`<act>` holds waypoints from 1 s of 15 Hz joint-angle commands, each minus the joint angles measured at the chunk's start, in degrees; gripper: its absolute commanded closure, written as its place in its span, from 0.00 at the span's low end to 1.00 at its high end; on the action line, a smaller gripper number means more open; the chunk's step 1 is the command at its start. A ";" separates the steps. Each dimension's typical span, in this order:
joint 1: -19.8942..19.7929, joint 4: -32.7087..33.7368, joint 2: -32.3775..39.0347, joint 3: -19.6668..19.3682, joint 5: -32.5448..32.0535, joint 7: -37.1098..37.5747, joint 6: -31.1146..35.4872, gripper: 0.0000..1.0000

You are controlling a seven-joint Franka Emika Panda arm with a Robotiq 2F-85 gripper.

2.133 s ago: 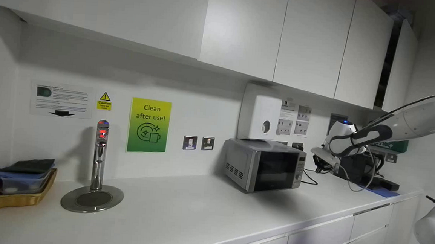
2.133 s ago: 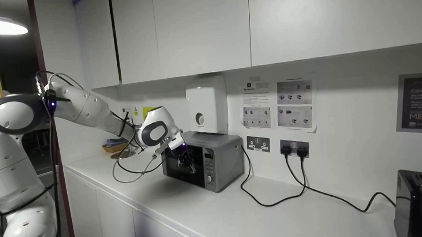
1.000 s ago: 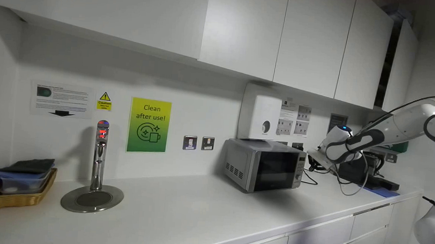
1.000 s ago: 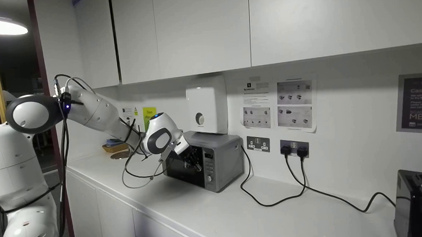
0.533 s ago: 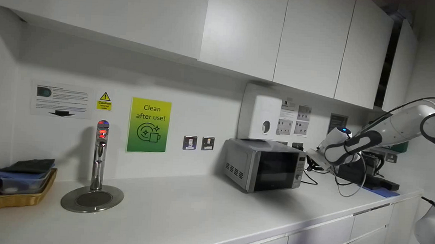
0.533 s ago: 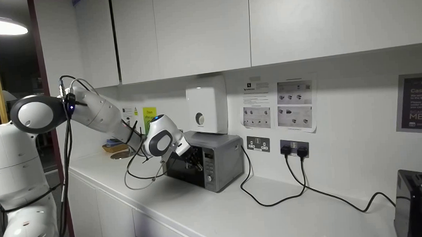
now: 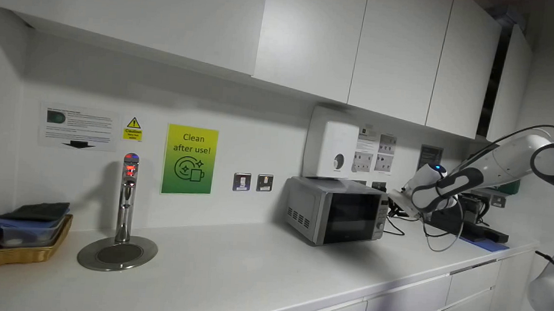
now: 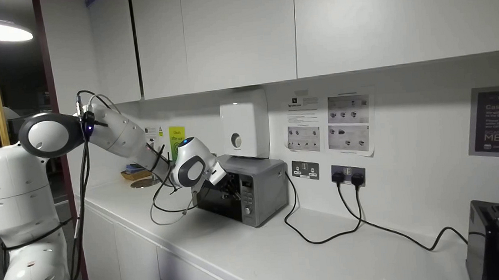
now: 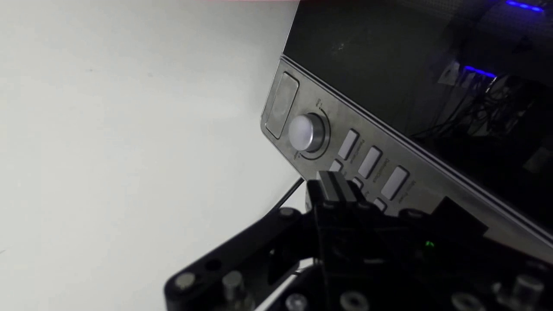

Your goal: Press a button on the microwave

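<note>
We judge the lining-up to be mostly done and the press itself left to do. The microwave (image 7: 338,212) stands on the counter (image 7: 251,269), and the gripper (image 9: 337,186) is near the oven's control panel (image 9: 337,108), its fingertips together with nothing between them. In the wrist view those tips overlap some of the buttons (image 9: 370,162), so we cannot fairly say whether one is being touched. Nothing we see shows any button pushed in, so what remains, we think, is a short push and a retreat.
</note>
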 commanded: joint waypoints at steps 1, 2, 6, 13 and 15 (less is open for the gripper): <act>-0.10 1.88 1.92 0.12 -1.36 0.26 2.61 1.00; -0.09 2.06 2.19 0.12 -1.45 0.27 2.91 1.00; -0.02 2.87 3.20 0.17 -1.97 0.47 3.99 1.00; 0.38 4.04 4.83 0.06 -2.97 0.82 6.48 1.00; 0.52 4.22 5.15 -0.01 -3.19 0.85 7.00 1.00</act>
